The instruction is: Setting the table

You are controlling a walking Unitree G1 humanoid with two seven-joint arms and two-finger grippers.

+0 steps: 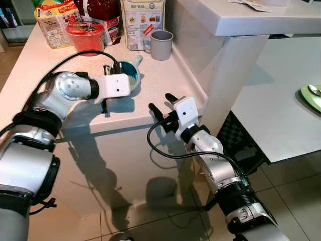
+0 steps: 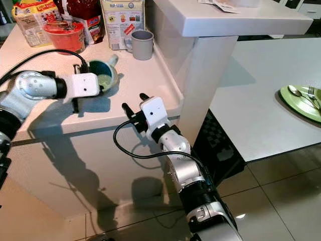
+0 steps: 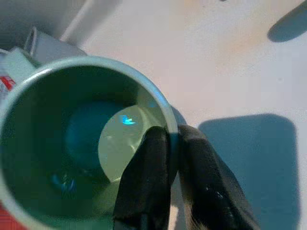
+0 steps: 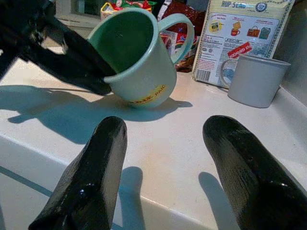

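Green mug (image 4: 136,57) is held tilted on the white counter (image 1: 150,95), its rim pinched between the fingers of the left gripper (image 3: 168,143), one finger inside and one outside. Its base is seen touching the counter, with the handle pointing away from the gripper. The right gripper (image 1: 164,102) is held at the counter's front edge, its fingers (image 4: 91,177) spread apart and grasping nothing. A grey mug (image 1: 161,44) is set further back beside a printed packet (image 1: 142,20). A red bowl (image 1: 86,36) is placed near them.

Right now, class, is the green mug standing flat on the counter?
No: the green mug is tilted, its rim pinched by the left gripper.
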